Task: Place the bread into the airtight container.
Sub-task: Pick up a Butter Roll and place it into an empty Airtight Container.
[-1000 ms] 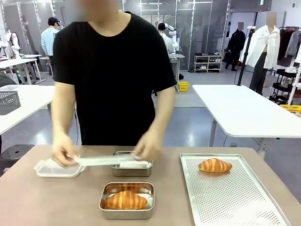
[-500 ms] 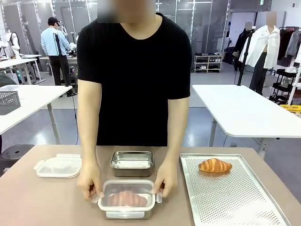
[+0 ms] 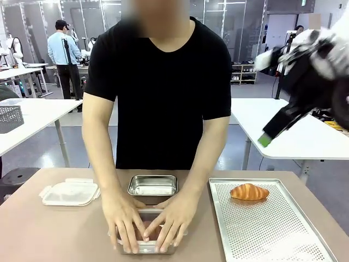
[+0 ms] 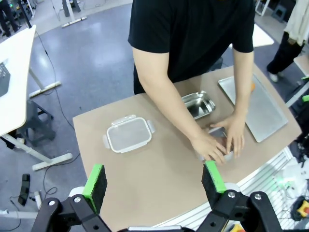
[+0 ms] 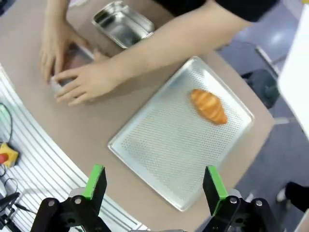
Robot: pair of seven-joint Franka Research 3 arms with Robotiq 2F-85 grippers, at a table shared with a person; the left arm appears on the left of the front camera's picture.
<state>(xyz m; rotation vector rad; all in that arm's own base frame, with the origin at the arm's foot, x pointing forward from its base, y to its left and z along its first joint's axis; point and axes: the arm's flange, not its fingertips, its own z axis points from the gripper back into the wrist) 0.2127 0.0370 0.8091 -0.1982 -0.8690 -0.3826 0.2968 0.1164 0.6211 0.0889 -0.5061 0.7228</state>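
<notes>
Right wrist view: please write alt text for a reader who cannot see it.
A person's two hands press on a lidded container on a brown table. Beside them are an empty steel container and a croissant on a perforated tray. The right pincer hangs open above the tray.

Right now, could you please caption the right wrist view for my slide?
Right gripper, jaws open, above the perforated tray with one croissant while a person's hands press on the container.
</notes>
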